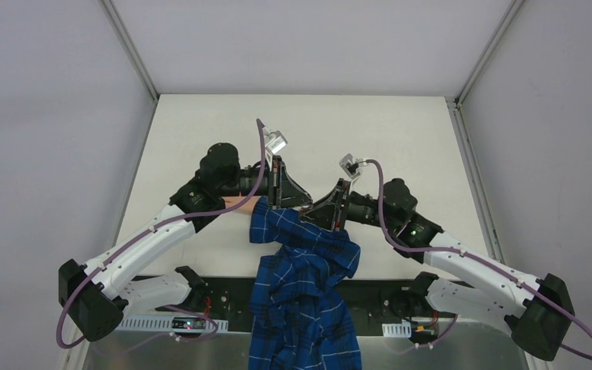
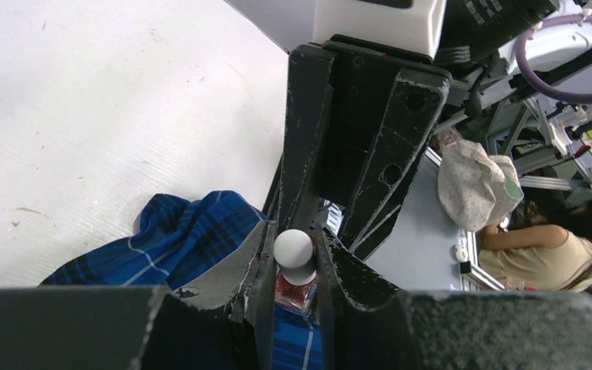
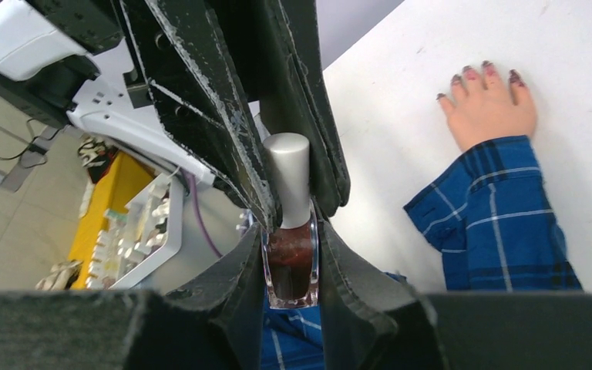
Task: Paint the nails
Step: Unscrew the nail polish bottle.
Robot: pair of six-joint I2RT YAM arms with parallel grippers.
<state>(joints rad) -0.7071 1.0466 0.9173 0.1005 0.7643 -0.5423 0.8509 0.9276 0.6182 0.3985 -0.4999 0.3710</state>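
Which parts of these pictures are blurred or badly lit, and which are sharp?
Top external: even, soft light, everything sharp, faint shadows under the arms on the table. Left wrist: the near edge of the left claw is a dark blur; the bottle is fairly sharp. Right wrist: the right claw blurs at the bottom edge; the bottle's cap shines a little; the nails are clear.

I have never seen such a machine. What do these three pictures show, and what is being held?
Two robot arms reach over a white table. One camera looks down from above; the other two sit on the wrists, looking along each arm's own fingers. The right gripper is shut on a small nail polish bottle holding dark red polish. The left gripper pinches the bottle's pale cap. A pale hand in a blue plaid sleeve lies flat on the table; its nails look dark reddish-purple.
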